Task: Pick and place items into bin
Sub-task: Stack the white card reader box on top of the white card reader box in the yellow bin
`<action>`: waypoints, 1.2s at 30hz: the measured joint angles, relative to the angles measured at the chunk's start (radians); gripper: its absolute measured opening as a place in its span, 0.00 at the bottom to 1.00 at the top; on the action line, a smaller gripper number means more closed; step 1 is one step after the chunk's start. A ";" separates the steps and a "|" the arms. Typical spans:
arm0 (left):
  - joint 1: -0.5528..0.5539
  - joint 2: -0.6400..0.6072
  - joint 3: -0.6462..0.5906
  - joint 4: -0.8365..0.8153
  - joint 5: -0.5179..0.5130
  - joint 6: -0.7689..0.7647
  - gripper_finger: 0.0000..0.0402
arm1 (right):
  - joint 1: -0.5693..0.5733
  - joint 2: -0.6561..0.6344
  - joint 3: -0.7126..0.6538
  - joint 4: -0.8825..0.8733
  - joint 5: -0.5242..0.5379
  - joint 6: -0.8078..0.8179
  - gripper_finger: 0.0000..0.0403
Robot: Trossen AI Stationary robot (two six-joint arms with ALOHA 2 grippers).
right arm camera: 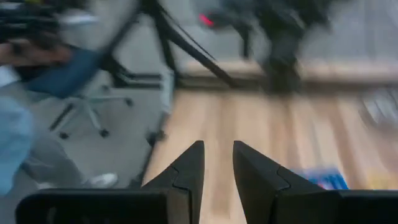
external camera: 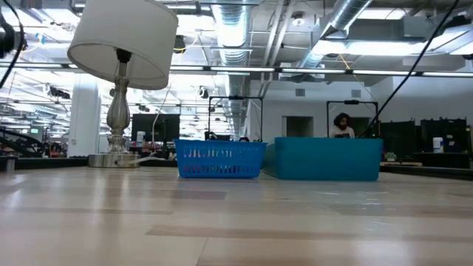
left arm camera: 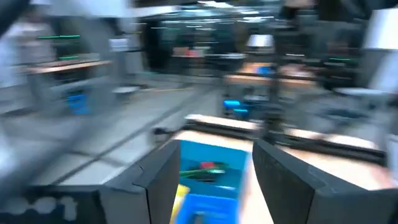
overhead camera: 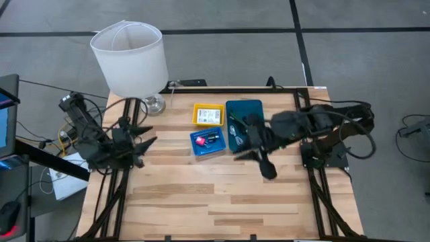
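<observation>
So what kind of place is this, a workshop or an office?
Probably a robotics lab on an open industrial floor. Exposed ceiling ducts run overhead, monitors line benches behind, and the wooden table sits on a bare concrete floor with two arms mounted.

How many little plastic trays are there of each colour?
Yellow square plastic tray: 1
Blue square plastic tray: 1
Teal rectangular plastic tray: 1
Total: 3
</observation>
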 joint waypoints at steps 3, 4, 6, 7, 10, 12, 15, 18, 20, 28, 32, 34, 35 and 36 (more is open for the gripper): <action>0.012 -0.088 -0.004 -0.046 0.189 0.006 0.47 | 0.045 -0.005 -0.013 0.092 -0.095 -0.133 0.19; 0.023 -0.120 -0.010 -0.035 0.227 0.014 0.47 | 0.049 -0.012 -0.018 0.103 -0.138 -0.169 0.19; 0.048 -0.182 -0.032 -0.004 0.304 0.032 0.47 | 0.046 -0.032 -0.034 0.134 -0.206 -0.205 0.19; 0.064 -0.217 -0.049 0.019 0.350 0.036 0.47 | 0.036 -0.047 -0.050 0.151 -0.228 -0.205 0.19; 0.106 -0.320 -0.131 0.114 0.496 0.047 0.47 | -0.016 -0.094 -0.113 0.206 -0.265 -0.178 0.19; 0.128 -0.374 -0.209 0.192 0.545 0.048 0.47 | -0.055 -0.140 -0.181 0.260 -0.287 -0.160 0.19; 0.144 -0.430 -0.342 0.319 0.559 0.031 0.47 | -0.106 -0.237 -0.317 0.421 -0.304 -0.118 0.19; 0.149 -0.445 -0.463 0.483 0.562 0.015 0.47 | -0.128 -0.361 -0.500 0.596 -0.298 -0.057 0.19; 0.149 -0.445 -0.526 0.573 0.562 0.011 0.47 | -0.130 -0.452 -0.641 0.700 -0.270 -0.011 0.19; 0.149 -0.445 -0.599 0.598 0.475 -0.037 0.47 | -0.112 -0.818 -1.184 1.044 -0.176 0.085 0.19; 0.149 -0.444 -0.599 0.526 0.378 -0.094 0.47 | -0.112 -0.960 -1.365 1.053 -0.166 0.090 0.19; 0.149 -0.444 -0.599 0.478 0.370 -0.138 0.47 | -0.106 -1.026 -1.451 1.049 -0.166 0.104 0.19; 0.149 -0.444 -0.599 0.452 0.369 -0.167 0.47 | -0.107 -1.059 -1.488 1.045 -0.166 0.114 0.19; 0.149 -0.444 -0.600 0.424 0.368 -0.195 0.47 | -0.108 -1.088 -1.521 1.049 -0.166 0.124 0.19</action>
